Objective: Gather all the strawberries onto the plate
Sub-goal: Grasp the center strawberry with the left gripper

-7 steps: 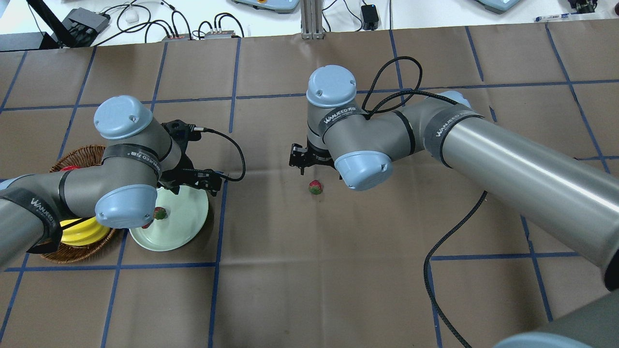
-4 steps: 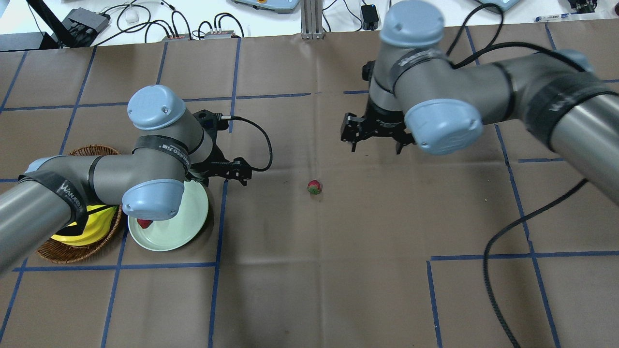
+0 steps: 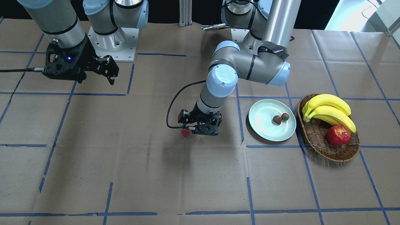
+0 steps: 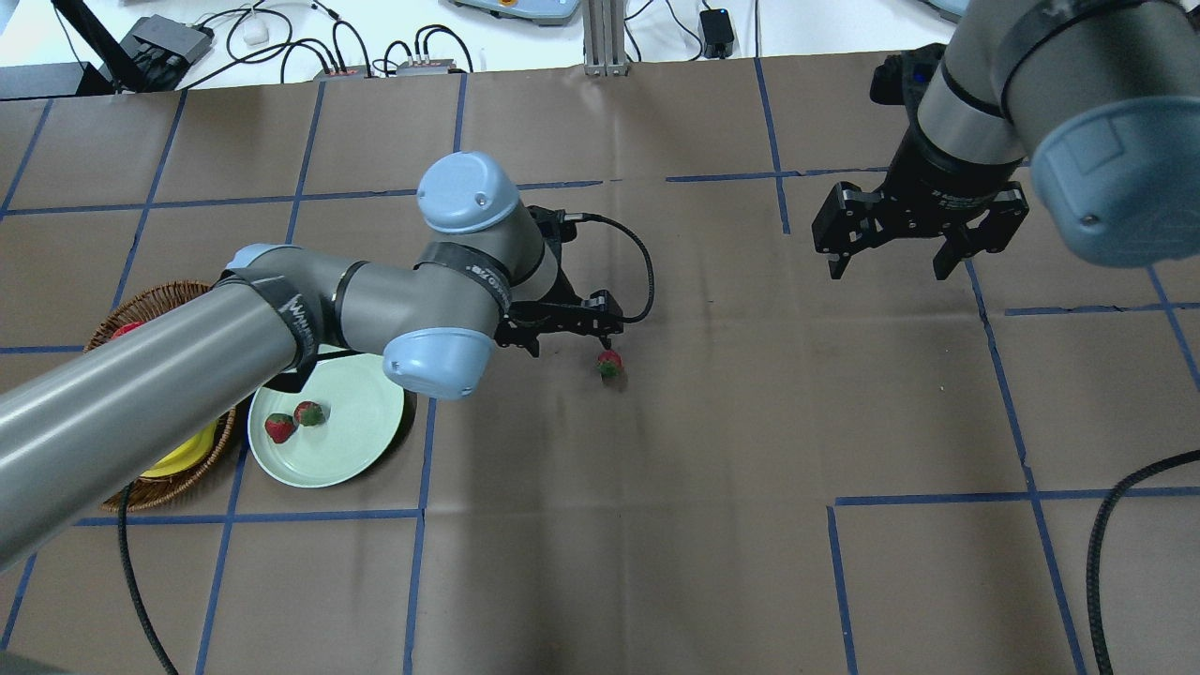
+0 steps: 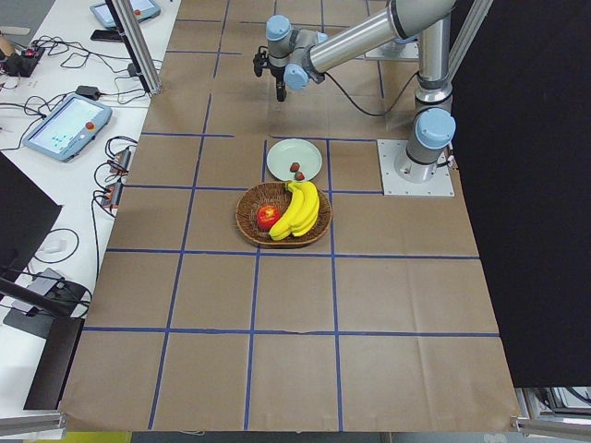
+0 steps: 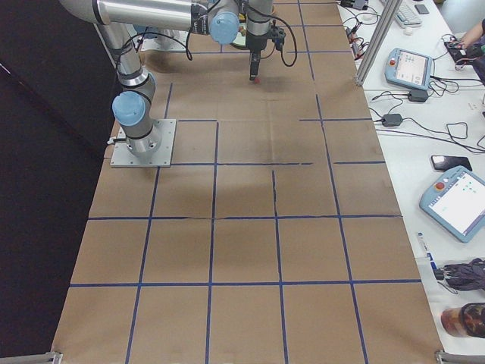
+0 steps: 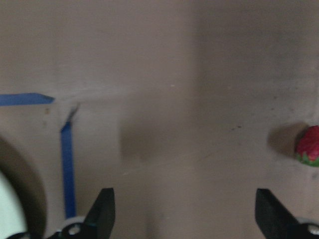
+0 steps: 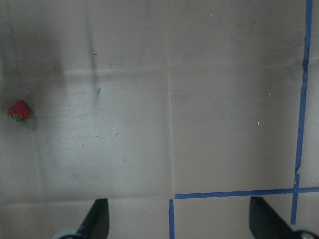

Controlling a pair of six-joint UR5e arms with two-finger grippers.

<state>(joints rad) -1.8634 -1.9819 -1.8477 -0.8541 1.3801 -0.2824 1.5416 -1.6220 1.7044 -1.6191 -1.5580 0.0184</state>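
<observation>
Two strawberries [image 4: 279,427] [image 4: 309,413] lie on the pale mint plate [image 4: 354,442]; the front view shows them too [image 3: 277,119] on the plate [image 3: 265,125]. The third strawberry [image 4: 610,364] lies on the brown table near the middle. My left gripper [image 4: 570,342] is open and empty, hovering just left of that berry, which sits at the right edge of the left wrist view [image 7: 310,145], outside the fingers [image 7: 102,211]. My right gripper [image 4: 889,267] is open and empty, far to the right and raised. Its wrist view shows the berry far left [image 8: 18,110].
A brown wicker basket [image 3: 337,154] with bananas [image 3: 328,109] and a red apple [image 3: 337,135] stands beside the plate, on its outer side. A black cable [image 4: 1097,544] trails over the table at the lower right.
My left arm swung from over the plate to the right, up to the lone strawberry. My right arm pulled away to the right and back. Both berries on the plate now show.
</observation>
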